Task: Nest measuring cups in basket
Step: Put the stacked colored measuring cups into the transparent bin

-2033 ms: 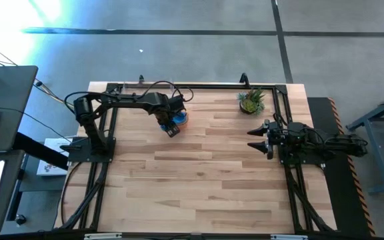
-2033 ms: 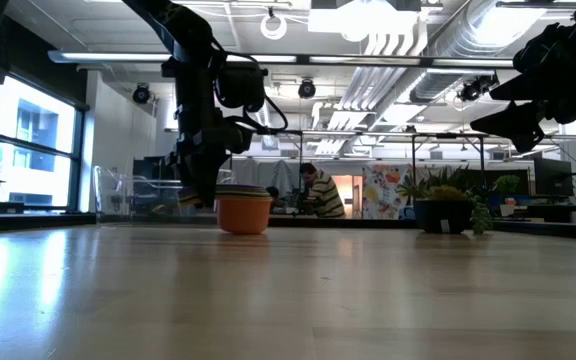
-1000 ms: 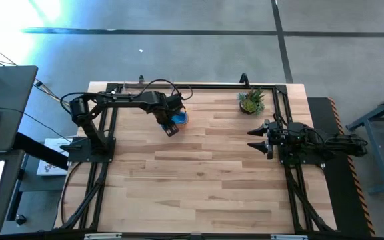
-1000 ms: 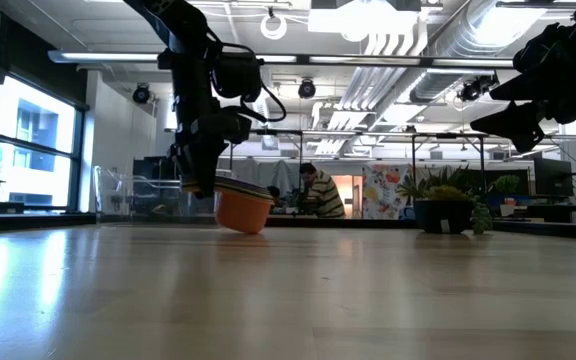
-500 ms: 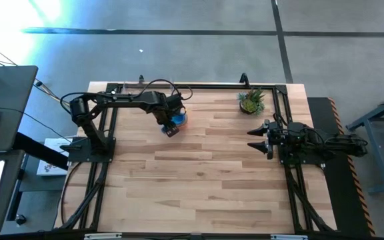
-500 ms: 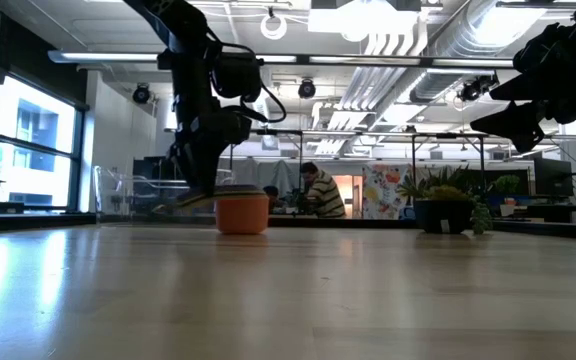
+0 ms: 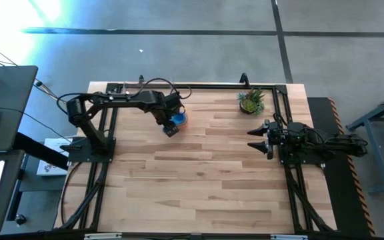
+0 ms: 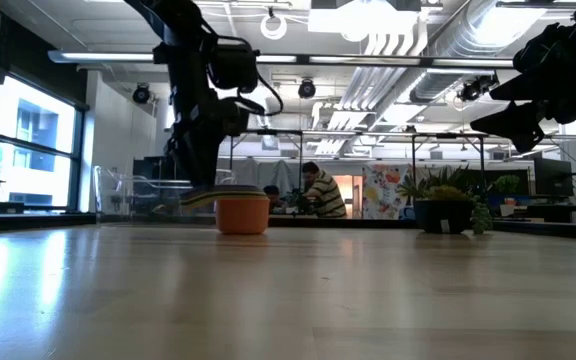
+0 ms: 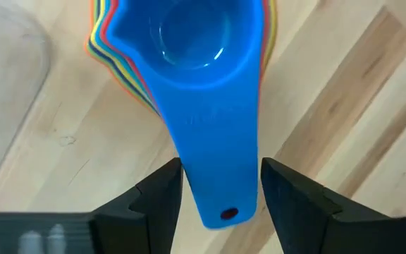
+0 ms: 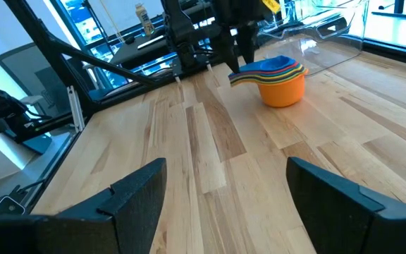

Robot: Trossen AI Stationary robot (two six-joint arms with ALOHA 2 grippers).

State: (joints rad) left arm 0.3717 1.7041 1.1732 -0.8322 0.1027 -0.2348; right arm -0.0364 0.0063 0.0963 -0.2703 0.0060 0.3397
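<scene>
One nested stack of measuring cups (image 7: 178,119) is sitting on the counter (image 7: 199,180) in the upper middle-left of the high view, with the blue cup (image 9: 203,63) on top and the orange cup (image 8: 242,213) as the outermost shell in the low view. How many cups are in the stack cannot be counted: only thin rims of orange, red, yellow and green are peeking out around the blue one in the left wrist view. The blue cup's flat handle (image 9: 218,166) is running down between the two fingers (image 9: 154,204) of the left hand (image 9: 219,200), which are standing on either side of it, spread a little wider than the handle with slim gaps showing; whether they are pressing on it cannot be told.

One clear basket (image 10: 323,25) is showing in the upper right of the right wrist view, behind the stack and apart from it; its far side is cut off by the frame edge, and in the high view it is hard to make out.

One potted plant (image 7: 251,101) is standing in the upper right of the counter. The right hand (image 7: 257,138) is waiting at the right edge, its fingers spread wide and holding nothing.

One person (image 8: 321,192) is sitting in the room behind, seen small in the low view.
</scene>
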